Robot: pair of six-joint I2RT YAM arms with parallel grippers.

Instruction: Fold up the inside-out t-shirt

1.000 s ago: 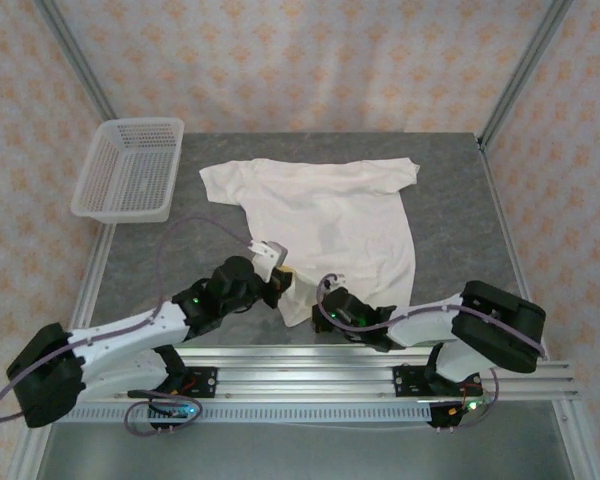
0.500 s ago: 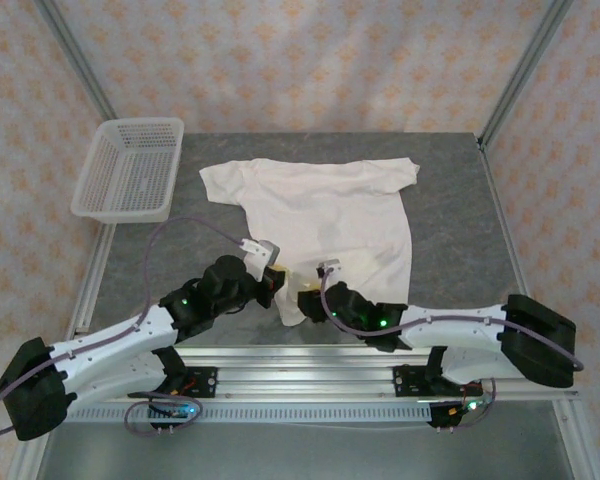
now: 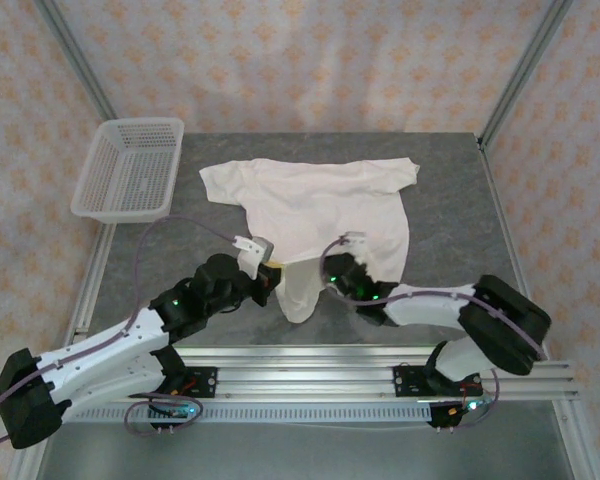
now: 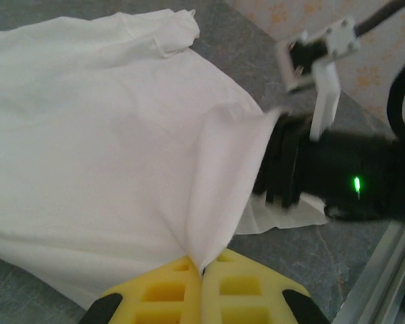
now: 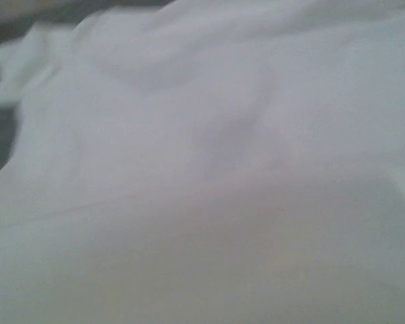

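Note:
The inside-out t-shirt (image 3: 320, 200) lies spread on the grey table (image 3: 460, 220), collar side far and sleeves out to both sides. Its near hem is drawn up into a narrow hanging fold (image 3: 300, 292). My left gripper (image 4: 202, 273) is shut on that hem edge, the cloth pinched between its yellow fingertips; from above the left gripper (image 3: 273, 272) sits just left of the fold. My right arm's wrist (image 3: 352, 275) sits just right of the fold, black with a green light (image 4: 356, 183). Its front end is pushed into the cloth and its fingers are hidden. White cloth (image 5: 202, 162) covers the right wrist view.
A white mesh basket (image 3: 130, 168) stands at the far left corner of the table. Aluminium rails (image 3: 380, 360) run along the near edge by the arm bases. Bare grey tabletop lies right of the shirt and left of the raised hem.
The right gripper has moved away from the near edge, while the left has kept hold of the near hem. The hem has bunched into a narrow fold. The right wrist has pushed further into the cloth.

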